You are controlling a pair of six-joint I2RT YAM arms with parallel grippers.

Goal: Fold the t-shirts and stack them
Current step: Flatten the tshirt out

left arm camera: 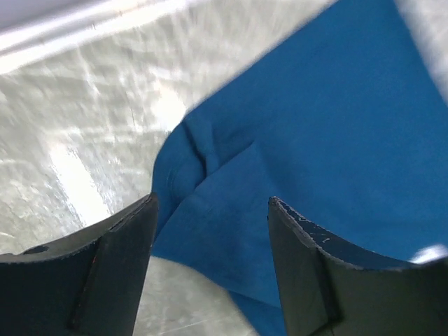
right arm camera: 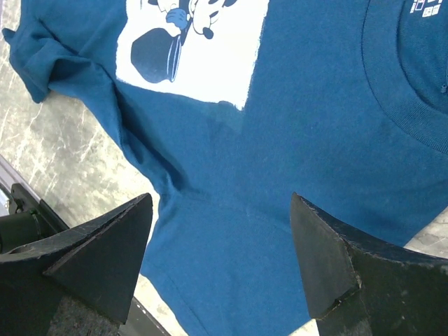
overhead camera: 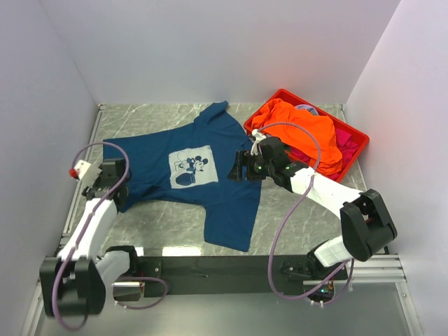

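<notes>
Navy shirt (overhead camera: 189, 175) is spread print-up on the table (overhead camera: 294, 210). Both claws hang open and empty: the left claw (left arm camera: 210, 210) over its left edge, the right claw (right arm camera: 220, 203) near the collar. My worry is an uneven pinch bunching the cloth, so the fold goes crooked. The red crate (overhead camera: 355, 131), far right, holds an orange shirt (overhead camera: 301, 129) heaped over pink ones (overhead camera: 346, 145).

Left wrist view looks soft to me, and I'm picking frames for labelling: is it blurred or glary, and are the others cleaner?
Left wrist: the navy t-shirt is smeared and soft, with white glare streaks on the table; right wrist: sharp, the chest print crisp; top external: evenly lit, in focus.
</notes>
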